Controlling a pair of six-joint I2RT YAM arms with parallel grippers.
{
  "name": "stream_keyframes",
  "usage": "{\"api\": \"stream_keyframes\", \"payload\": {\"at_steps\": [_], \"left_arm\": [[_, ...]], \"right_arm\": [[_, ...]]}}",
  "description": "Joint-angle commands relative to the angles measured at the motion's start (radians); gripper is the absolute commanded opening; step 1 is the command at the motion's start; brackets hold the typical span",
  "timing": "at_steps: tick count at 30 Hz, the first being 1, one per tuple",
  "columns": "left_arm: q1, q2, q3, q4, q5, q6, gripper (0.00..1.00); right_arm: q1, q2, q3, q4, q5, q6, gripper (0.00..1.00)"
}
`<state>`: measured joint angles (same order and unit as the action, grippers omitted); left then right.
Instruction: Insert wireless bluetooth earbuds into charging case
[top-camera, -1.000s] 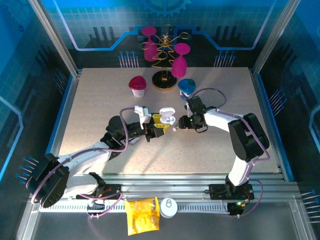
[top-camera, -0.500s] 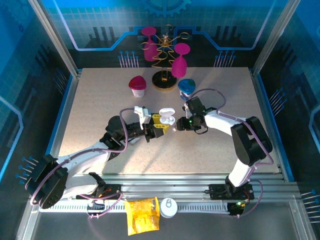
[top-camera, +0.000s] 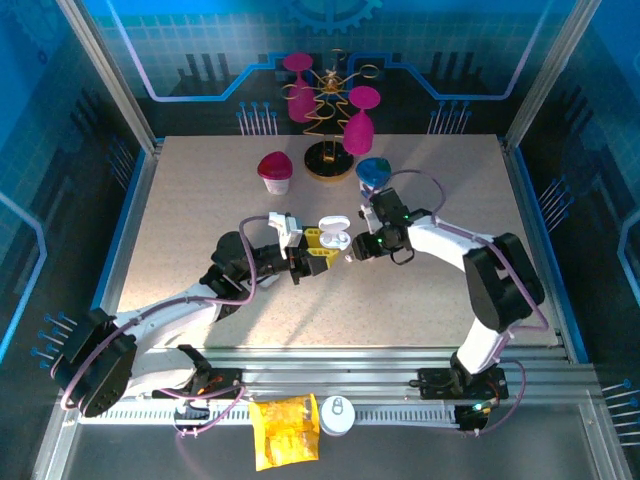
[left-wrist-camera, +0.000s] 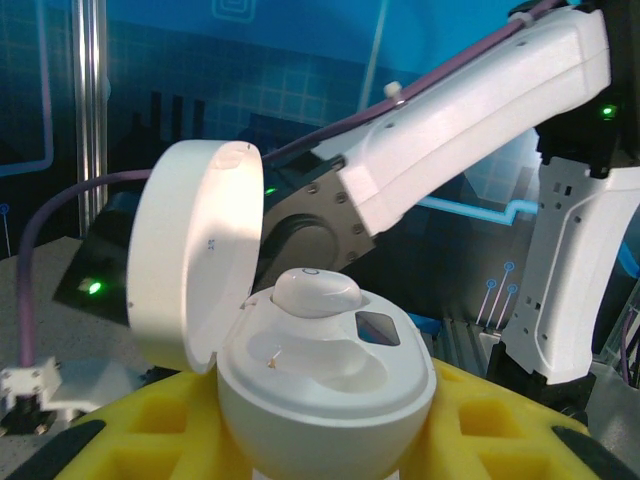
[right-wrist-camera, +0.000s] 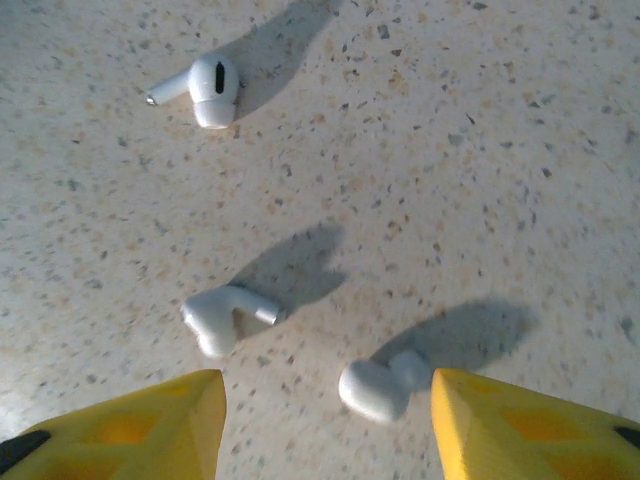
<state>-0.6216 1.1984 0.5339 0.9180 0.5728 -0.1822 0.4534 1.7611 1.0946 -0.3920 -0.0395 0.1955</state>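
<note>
The white charging case (left-wrist-camera: 325, 390) sits with its lid (left-wrist-camera: 190, 270) flipped up, and my left gripper (top-camera: 318, 245) is shut on it with yellow fingers. One earbud (left-wrist-camera: 315, 292) rests in the case's far socket; the near socket is bare. My right gripper (right-wrist-camera: 325, 430) hangs open just above the table, right of the case (top-camera: 333, 232). Three earbuds lie under it. One (right-wrist-camera: 378, 385) lies close to the right yellow fingertip (right-wrist-camera: 520, 425). A second (right-wrist-camera: 222, 315) lies near the left fingertip (right-wrist-camera: 150, 420). A third (right-wrist-camera: 205, 85) lies farther off.
A gold rack with pink glasses (top-camera: 330, 110) stands at the back. An upright white cup with a pink top (top-camera: 274, 170) and a blue cup (top-camera: 373, 172) sit in front of it. A yellow bag (top-camera: 284, 430) and a white disc (top-camera: 337, 415) lie by the near rail.
My right gripper has shifted a little left, toward the case, and its jaws have opened slightly. The left arm and the case have stayed put.
</note>
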Motion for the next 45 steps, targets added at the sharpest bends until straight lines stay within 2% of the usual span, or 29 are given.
{"api": "stream_keyframes", "payload": {"at_steps": [1, 6, 15, 19, 25, 32, 39, 45], "left_arm": [[0.006, -0.019, -0.009, 0.021, -0.011, 0.009, 0.26], [0.006, -0.045, -0.013, -0.009, -0.017, 0.024, 0.26], [0.005, -0.040, -0.015, -0.008, -0.016, 0.026, 0.26], [0.006, -0.022, -0.011, 0.015, -0.011, 0.015, 0.26], [0.006, -0.023, -0.009, 0.018, -0.010, 0.015, 0.26], [0.005, -0.049, -0.024, 0.007, -0.017, 0.021, 0.26], [0.006, -0.074, -0.020, -0.028, -0.016, 0.038, 0.26], [0.004, -0.071, -0.018, -0.028, -0.014, 0.037, 0.26]], "right_arm": [[0.010, 0.078, 0.062, -0.040, -0.004, -0.077, 0.57], [0.010, 0.113, 0.070, -0.036, -0.045, -0.077, 0.58], [0.016, 0.020, -0.015, -0.055, -0.038, -0.031, 0.56], [0.019, -0.005, -0.020, -0.066, 0.002, -0.016, 0.56], [0.051, -0.007, 0.031, -0.114, 0.139, -0.005, 0.58], [0.121, 0.056, 0.130, -0.243, 0.331, 0.014, 0.50], [0.166, 0.115, 0.197, -0.311, 0.393, 0.039, 0.38], [0.183, 0.167, 0.227, -0.326, 0.399, 0.044, 0.33]]}}
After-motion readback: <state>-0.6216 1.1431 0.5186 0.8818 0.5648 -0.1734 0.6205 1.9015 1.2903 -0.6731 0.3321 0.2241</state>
